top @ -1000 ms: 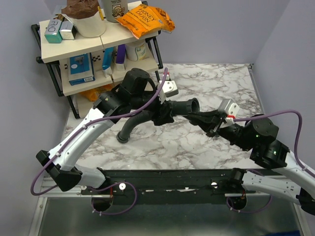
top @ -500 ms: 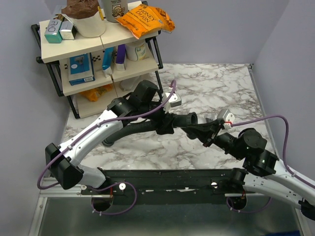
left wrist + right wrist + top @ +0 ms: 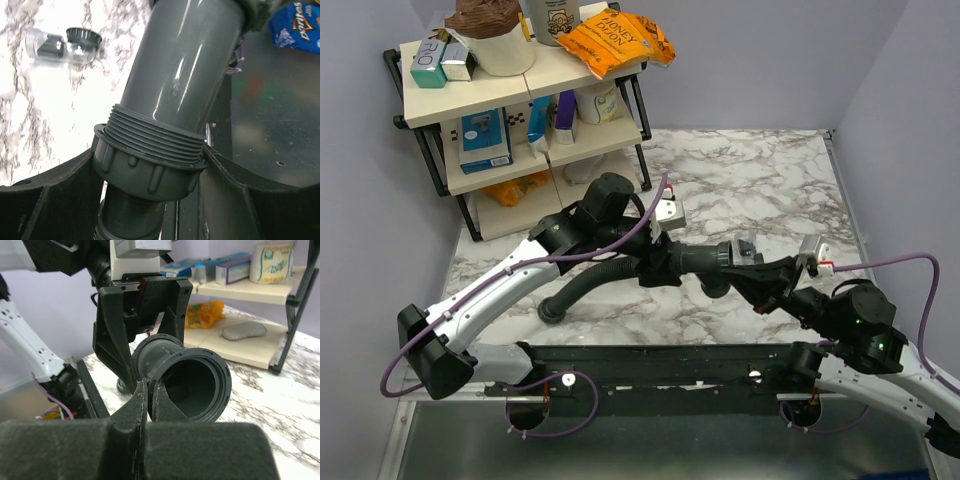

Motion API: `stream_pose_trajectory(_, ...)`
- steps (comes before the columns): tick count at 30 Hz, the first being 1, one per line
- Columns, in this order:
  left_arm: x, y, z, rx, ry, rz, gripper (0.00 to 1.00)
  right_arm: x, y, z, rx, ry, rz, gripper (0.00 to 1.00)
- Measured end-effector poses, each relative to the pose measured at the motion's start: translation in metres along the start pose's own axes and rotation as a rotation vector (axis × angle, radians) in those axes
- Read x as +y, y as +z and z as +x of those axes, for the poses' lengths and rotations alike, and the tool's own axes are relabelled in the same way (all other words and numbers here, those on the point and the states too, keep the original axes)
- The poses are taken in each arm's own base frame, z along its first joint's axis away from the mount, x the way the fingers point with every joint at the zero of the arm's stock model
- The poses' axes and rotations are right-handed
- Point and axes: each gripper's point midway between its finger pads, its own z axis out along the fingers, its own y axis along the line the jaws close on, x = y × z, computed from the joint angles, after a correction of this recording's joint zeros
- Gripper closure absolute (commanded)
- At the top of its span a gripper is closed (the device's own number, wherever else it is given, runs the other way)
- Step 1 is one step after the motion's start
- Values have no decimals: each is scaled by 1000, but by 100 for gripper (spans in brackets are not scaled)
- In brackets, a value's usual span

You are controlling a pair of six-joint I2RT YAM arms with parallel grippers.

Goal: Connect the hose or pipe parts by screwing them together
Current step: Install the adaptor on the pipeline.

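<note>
Left end effector [image 3: 658,265]: fingers closed on the dark grey branched rigid pipe fitting [image 3: 185,65], one finger on each side of its threaded collar. The left wrist view shows both fingers against the collar's ribbed ring.

The fitting lies crosswise over the middle of the marble-patterned table [image 3: 750,180], between the two end effectors. Its wide round mouth faces the right arm.

The black ribbed flexible hose [image 3: 585,286] leaves the fitting on the left end effector's side and curves toward the near-left. Its free collar end sits low by the table's near edge; contact with the table cannot be told.

Right end effector [image 3: 148,390]: fingers pressed together with no visible gap. The tips sit at the lower left rim of the fitting's mouth. Whether the rim is nipped between them cannot be told.

The small black ring nut [image 3: 83,36] lies on the table, well apart from both end effectors. It touches one end of a clear plastic tube [image 3: 47,45] lying on its side. A dark shape shows through the tube's wall; unidentified.

Black-framed shelf rack [image 3: 430,100], far left:
- Top board: an orange snack bag [image 3: 617,40] and a white tub [image 3: 505,55] holding something brown and crumpled.
- Middle board: a blue box [image 3: 483,140], upright cartons and a white tub.
</note>
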Motion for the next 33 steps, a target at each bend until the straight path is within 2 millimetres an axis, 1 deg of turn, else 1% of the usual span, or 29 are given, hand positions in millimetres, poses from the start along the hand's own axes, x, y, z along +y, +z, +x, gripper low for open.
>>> stream_pose_trajectory(2, -6, -4, -5, -19, 25, 14, 100, 4, -2, -5, -12, 6, -20, 99)
stream_pose_trajectory(7, -11, -5, -11, -44, 51, 28, 100, 10, -5, -12, -13, 3, -48, 99)
stream_pose_trajectory(19, -10, -1, -10, -60, 31, 37, 100, 10, -6, -9, 3, 0, -49, 99)
stream_pose_trajectory(27, -8, -4, -9, -63, 26, 17, 100, 10, -2, -7, -6, 25, -44, 99)
stream_pose_trajectory(33, 4, -5, -9, -59, 69, -47, 100, 9, 8, -8, 39, 44, -25, 99)
